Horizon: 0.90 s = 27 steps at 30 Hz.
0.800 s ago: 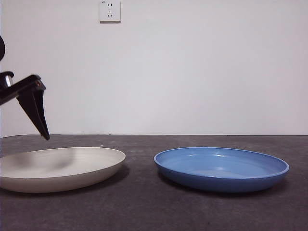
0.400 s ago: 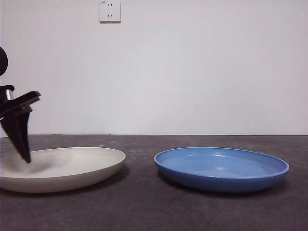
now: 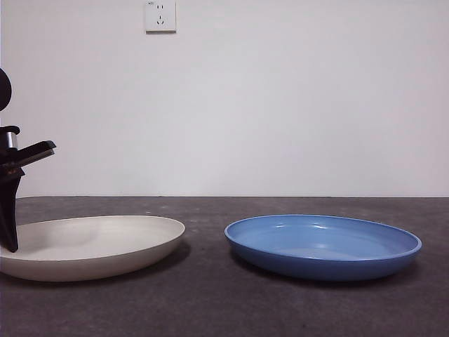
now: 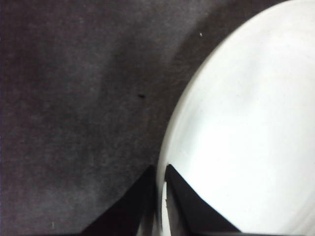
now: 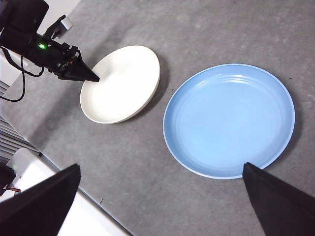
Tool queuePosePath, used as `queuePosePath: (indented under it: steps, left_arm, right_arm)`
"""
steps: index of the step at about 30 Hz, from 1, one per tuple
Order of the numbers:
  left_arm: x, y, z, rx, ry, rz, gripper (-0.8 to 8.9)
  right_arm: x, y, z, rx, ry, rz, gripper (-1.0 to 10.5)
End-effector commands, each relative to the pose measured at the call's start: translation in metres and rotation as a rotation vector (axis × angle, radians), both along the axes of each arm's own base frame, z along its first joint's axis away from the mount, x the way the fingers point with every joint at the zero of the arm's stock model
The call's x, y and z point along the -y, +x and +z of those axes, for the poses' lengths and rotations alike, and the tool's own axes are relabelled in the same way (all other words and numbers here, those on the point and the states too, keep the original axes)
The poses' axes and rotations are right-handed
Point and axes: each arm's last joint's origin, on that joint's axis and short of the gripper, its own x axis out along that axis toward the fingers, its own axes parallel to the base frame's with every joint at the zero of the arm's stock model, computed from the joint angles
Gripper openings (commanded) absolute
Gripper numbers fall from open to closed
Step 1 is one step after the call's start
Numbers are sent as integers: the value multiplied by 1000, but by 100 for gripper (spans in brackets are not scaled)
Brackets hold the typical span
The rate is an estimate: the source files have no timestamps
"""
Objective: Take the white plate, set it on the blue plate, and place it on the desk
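On the dark desk [image 3: 210, 302], the left gripper [image 4: 160, 184] pinches the outer rim of the white plate [image 3: 91, 246] — one jaw inside, one outside — which sits beside the blue plate [image 3: 323, 246], apart from it, both dishes holding nothing, while the right gripper [image 5: 162, 196] hangs high, jaws spread.

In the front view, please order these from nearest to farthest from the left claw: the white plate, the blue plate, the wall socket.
1. The white plate: the left claw has its jaws around the rim at the plate's far left edge.
2. The wall socket: high on the wall, above and to the right.
3. The blue plate: on the desk at the right side.
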Motion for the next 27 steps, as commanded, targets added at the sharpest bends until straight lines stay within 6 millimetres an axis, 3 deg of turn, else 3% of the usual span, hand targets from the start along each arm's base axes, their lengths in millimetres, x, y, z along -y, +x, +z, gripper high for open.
queuePosePath:
  steps: [1,7,14,22,27]
  left_arm:
    - [0,6,-2,15,6,-10,15]
    - [0,12,11,24,4,-10,15]
    - [13,25,50,45,-47,-31,15]
    - [53,36,101,125,-79,-131,15]
    - [86,40,116,170,-107,-192,15]
  right_arm:
    - [-1,1,4,5,11,-7,592]
    - [0,0,4,-13,27,-22,591]
    - [5,-12,13,-30,-6,-114,591]
    - [13,-34,29,-33,-103,-158,591]
    - [17,-49,40,5,-108,-174,591]
